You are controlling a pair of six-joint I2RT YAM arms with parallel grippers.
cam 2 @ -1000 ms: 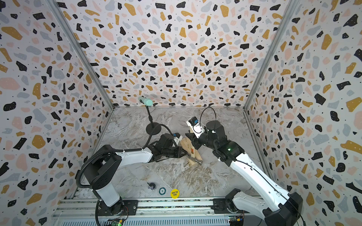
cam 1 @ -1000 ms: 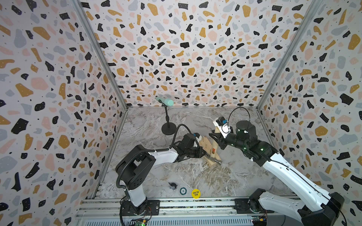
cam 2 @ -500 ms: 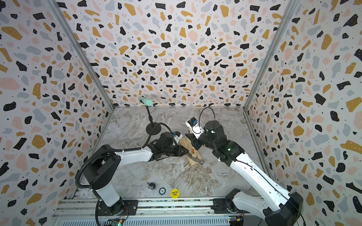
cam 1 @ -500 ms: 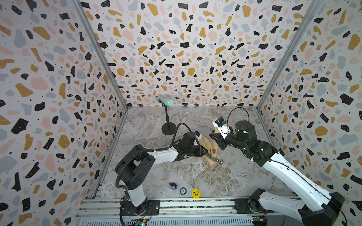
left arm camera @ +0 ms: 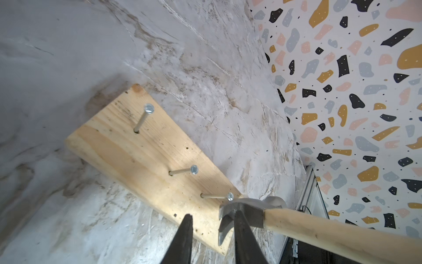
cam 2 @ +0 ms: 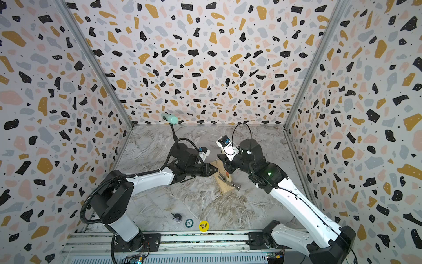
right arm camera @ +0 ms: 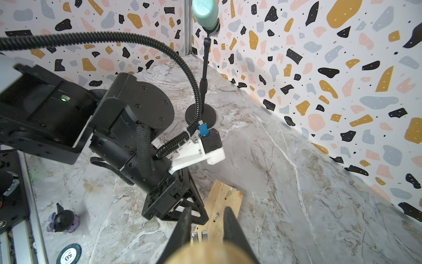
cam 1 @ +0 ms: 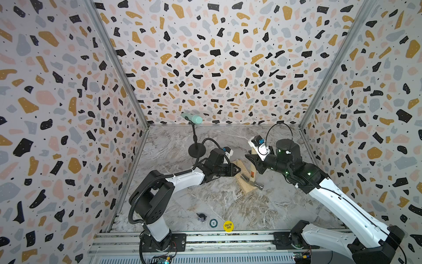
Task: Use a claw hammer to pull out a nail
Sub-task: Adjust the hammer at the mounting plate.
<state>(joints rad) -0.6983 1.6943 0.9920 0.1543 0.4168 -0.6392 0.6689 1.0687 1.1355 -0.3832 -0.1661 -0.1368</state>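
Observation:
A pale wood block (left arm camera: 127, 146) lies on the marble floor with three grey nails standing in it. The claw hammer (left arm camera: 319, 228) has its steel head (left arm camera: 253, 203) down on the block's end, right beside the nearest nail (left arm camera: 217, 196). My right gripper (right arm camera: 208, 208) is shut on the hammer's wooden handle (right arm camera: 205, 253) and tilts it over the block (cam 1: 242, 180). My left gripper (left arm camera: 213, 212) hovers at the block's edge by the claw, jaws apart, with nothing between them. In both top views it (cam 1: 238, 170) (cam 2: 217, 170) points at the block's left side.
A teal microphone (cam 1: 193, 118) on a black round-based stand (cam 1: 196, 150) stands behind the left arm. A small dark spinning top (cam 1: 201, 217), a green chip (cam 1: 213, 223) and a yellow disc (cam 1: 228, 226) lie near the front rail (cam 1: 228, 238). Patterned walls enclose three sides.
The left gripper's jaws have parted a little. The left arm has risen a little; the right arm, the hammer and the block stay about where they were.

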